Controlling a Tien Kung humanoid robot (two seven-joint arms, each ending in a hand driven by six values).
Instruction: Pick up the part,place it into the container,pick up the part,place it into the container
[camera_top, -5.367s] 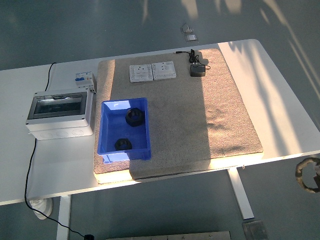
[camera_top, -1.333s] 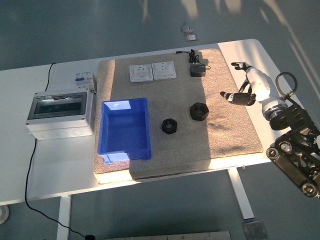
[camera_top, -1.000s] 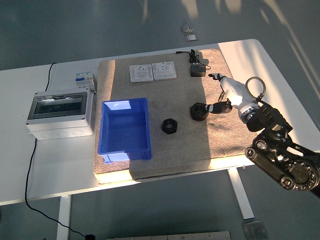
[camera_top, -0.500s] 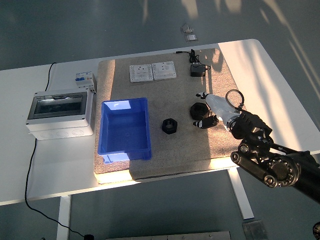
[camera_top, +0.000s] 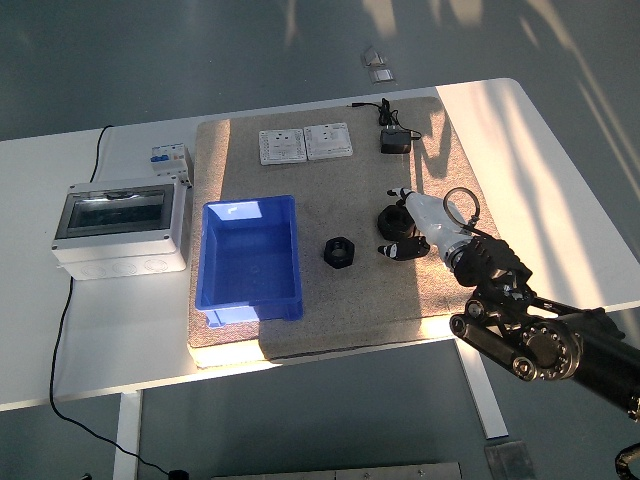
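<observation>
The right hand (camera_top: 405, 222) is set against the larger nut (camera_top: 394, 219), fingers apparently closing around it though not clearly gripping; the blue container (camera_top: 251, 258) lies well leftward.

I note two black hexagonal nut-like parts lying flat on the beige mat, bores facing up. The smaller part (camera_top: 340, 251) lies near the mat's centre, just beside the container's right wall but apart from it. The larger part (camera_top: 391, 220) lies to its right, partly covered. The container (camera_top: 250, 300), a blue rectangular bin, sits open and empty near the mat's left edge, toward the near-left corner.
</observation>
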